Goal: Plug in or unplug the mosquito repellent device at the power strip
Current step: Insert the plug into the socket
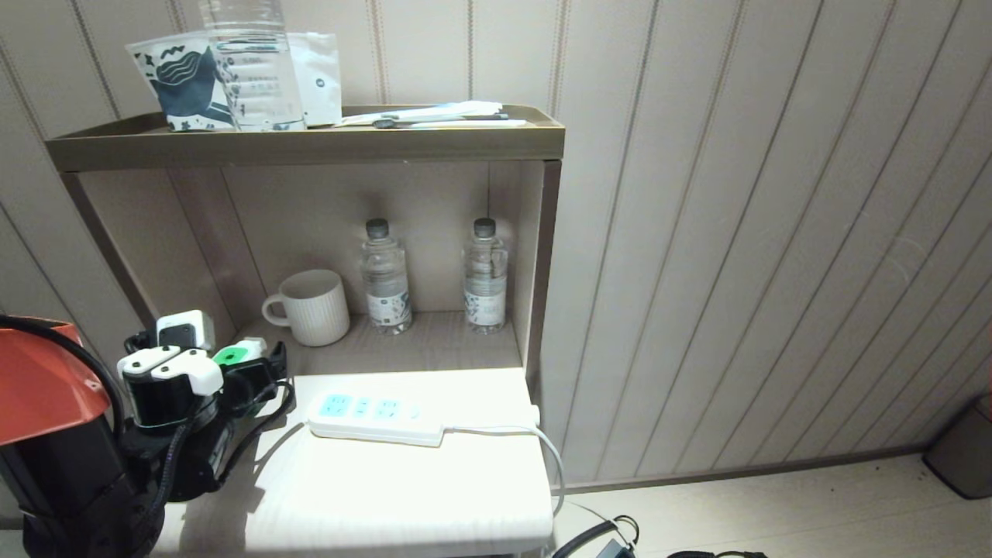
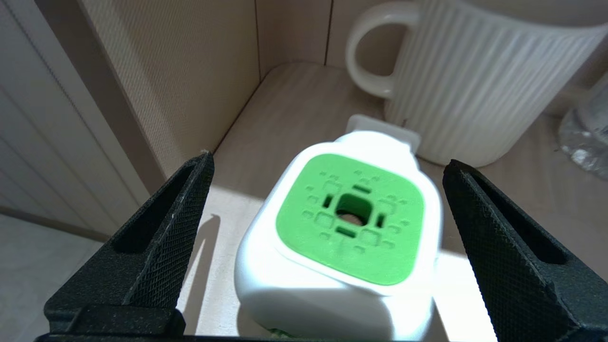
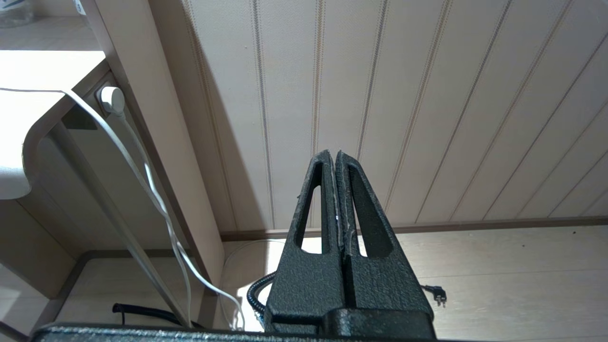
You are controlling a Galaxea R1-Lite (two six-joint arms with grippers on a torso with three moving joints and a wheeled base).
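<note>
Fingers of the left gripper [image 2: 327, 228] are standing wide apart, flanking the mosquito repellent device [image 2: 342, 237] without touching it (presumably readying a grasp). The device is standing unplugged beside the mug [image 1: 310, 306], left of the power strip [image 1: 376, 418]. The right gripper [image 3: 336, 161] is hanging parked, jaws pressed together.

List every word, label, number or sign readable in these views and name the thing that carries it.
No text can be read anywhere.
Two small water bottles: labels with print, too small to read.
Large bottle on the top shelf: faint lines of print, blurred.
Patterned packet: pattern only, no legible words.
Mosquito repellent device: moulded vent shapes, no lettering.
Power strip: no readable marking.
</note>
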